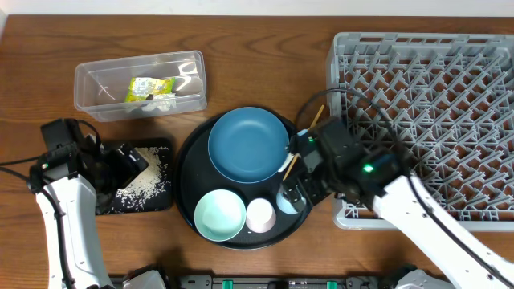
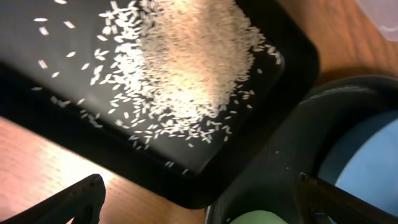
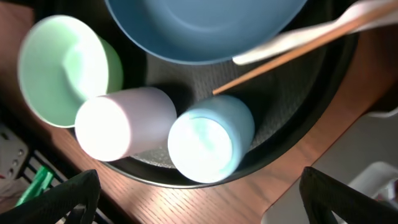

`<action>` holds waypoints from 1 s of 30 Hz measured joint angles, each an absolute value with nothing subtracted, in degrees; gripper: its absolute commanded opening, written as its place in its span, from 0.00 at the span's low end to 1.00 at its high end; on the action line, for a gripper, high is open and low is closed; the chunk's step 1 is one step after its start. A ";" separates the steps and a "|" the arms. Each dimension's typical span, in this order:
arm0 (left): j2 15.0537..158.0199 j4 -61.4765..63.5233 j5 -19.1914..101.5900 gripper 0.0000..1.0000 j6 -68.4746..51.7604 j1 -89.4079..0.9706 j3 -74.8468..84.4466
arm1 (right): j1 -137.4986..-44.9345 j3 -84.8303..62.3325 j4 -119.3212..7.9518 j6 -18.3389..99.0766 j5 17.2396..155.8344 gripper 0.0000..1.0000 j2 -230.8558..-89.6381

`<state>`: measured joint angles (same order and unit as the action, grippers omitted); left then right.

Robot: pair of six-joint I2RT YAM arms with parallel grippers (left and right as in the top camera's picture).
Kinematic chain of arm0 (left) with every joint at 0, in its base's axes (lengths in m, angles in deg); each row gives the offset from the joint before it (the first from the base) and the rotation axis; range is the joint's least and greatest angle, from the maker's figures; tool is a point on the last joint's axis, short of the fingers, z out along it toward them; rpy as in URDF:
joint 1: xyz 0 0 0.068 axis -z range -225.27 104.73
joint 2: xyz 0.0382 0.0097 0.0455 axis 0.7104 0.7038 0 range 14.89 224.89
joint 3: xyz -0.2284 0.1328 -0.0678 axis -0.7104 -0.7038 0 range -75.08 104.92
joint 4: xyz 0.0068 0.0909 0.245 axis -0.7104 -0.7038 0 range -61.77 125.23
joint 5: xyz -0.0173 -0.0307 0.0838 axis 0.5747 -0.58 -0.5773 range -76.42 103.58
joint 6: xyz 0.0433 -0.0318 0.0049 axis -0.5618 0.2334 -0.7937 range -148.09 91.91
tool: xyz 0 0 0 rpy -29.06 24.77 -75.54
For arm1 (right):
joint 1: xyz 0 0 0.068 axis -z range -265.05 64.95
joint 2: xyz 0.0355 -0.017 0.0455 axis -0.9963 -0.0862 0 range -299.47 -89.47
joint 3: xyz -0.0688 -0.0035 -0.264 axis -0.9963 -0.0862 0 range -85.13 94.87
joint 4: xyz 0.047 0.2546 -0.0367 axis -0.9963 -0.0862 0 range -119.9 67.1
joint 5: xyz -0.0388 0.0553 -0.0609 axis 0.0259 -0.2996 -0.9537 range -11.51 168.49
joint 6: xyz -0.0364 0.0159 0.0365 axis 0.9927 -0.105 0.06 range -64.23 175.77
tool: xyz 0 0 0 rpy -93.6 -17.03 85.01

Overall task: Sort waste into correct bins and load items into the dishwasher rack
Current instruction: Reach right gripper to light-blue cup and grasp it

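Note:
White rice (image 2: 186,62) lies heaped in the shallow black tray (image 1: 161,152). My left gripper (image 2: 199,205) hangs open and empty over that tray's near corner. The yellow-green wrapper (image 1: 150,88) sits in the clear tub (image 1: 96,84). On the round black tray (image 1: 186,160) are the blue bowl (image 1: 250,144), mint bowl (image 3: 62,68), pink cup (image 3: 118,121) and pale blue cup (image 3: 208,140). The chopstick (image 3: 280,62) and white utensil (image 3: 298,34) lie beside the blue bowl. My right gripper (image 3: 199,199) is open above the pale blue cup, holding nothing.
The grey dishwasher rack (image 1: 434,104) fills the right side, and its near-left corner sits close under my right arm. Bare wooden table shows between the black tray and the round tray, and along the front edge.

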<state>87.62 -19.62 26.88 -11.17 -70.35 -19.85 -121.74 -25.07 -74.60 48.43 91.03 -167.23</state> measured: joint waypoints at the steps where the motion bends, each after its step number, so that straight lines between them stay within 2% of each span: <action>1: 87.62 -19.95 26.62 0.98 -10.99 -70.35 -19.85 | -122.13 -25.07 -74.67 47.60 90.44 0.99 -168.02; 15: 87.62 -20.04 25.33 0.98 -10.05 -70.35 -19.85 | -123.03 -25.07 -73.68 42.71 86.39 0.97 -179.62; 19: 87.62 -20.04 25.20 0.98 -10.05 -70.35 -19.85 | -123.69 -25.07 -71.87 42.29 86.05 0.94 -181.07; 21: 87.62 -20.04 25.20 0.98 -10.05 -70.35 -19.85 | -123.99 -25.07 -71.45 41.90 85.94 0.88 -181.48; 27: 87.62 -20.06 25.18 0.98 -10.05 -70.35 -19.85 | -124.93 -25.07 -71.48 40.85 85.91 0.80 -181.59; 30: 87.62 -20.04 25.18 0.98 -10.05 -70.35 -19.85 | -124.91 -25.07 -71.52 39.98 85.94 0.78 -181.59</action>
